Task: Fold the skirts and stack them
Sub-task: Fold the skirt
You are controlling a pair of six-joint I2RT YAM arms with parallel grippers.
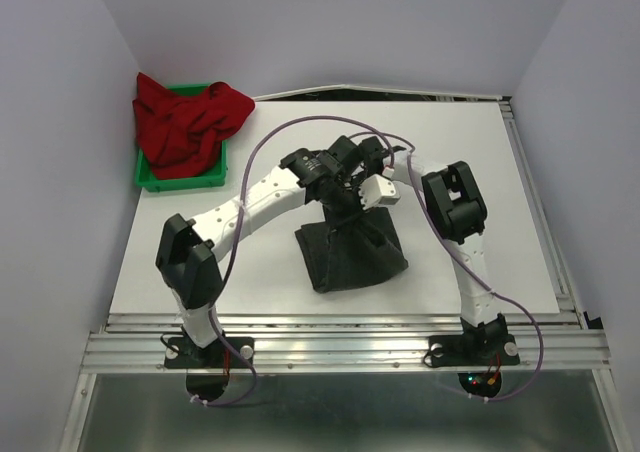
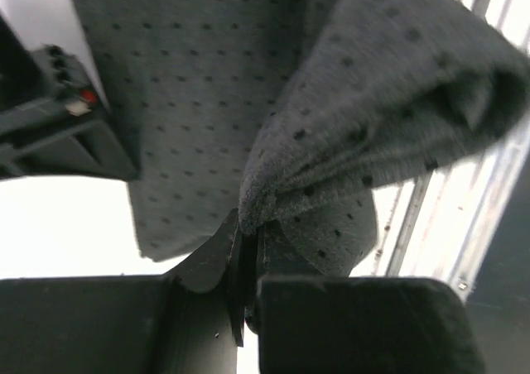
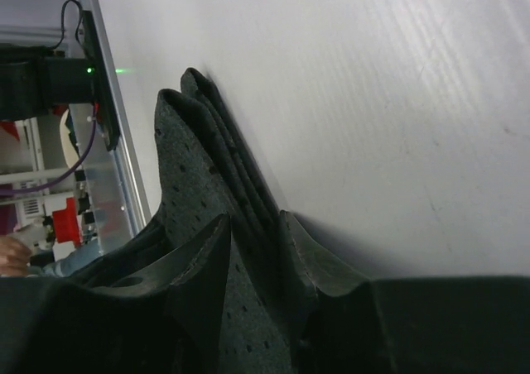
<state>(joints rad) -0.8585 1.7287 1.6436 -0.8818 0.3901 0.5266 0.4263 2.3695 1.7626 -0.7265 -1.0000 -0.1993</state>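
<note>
Top external view: charcoal dotted skirt [image 1: 350, 257], soft fuzzy cloth with a flared outline, lies mid-way across the white table [image 1: 480, 202], its far edge gathered up under both grippers.
Left wrist view: left gripper [image 2: 248, 240], jaws almost together, pinches a bunched fold of the skirt's edge.
Right wrist view: right gripper [image 3: 252, 246], jaws narrow, stacked cloth layers clamped between them.
Far left corner: red skirt [image 1: 185, 122], crumpled, heaped over a green plastic bin [image 1: 160, 182].
</note>
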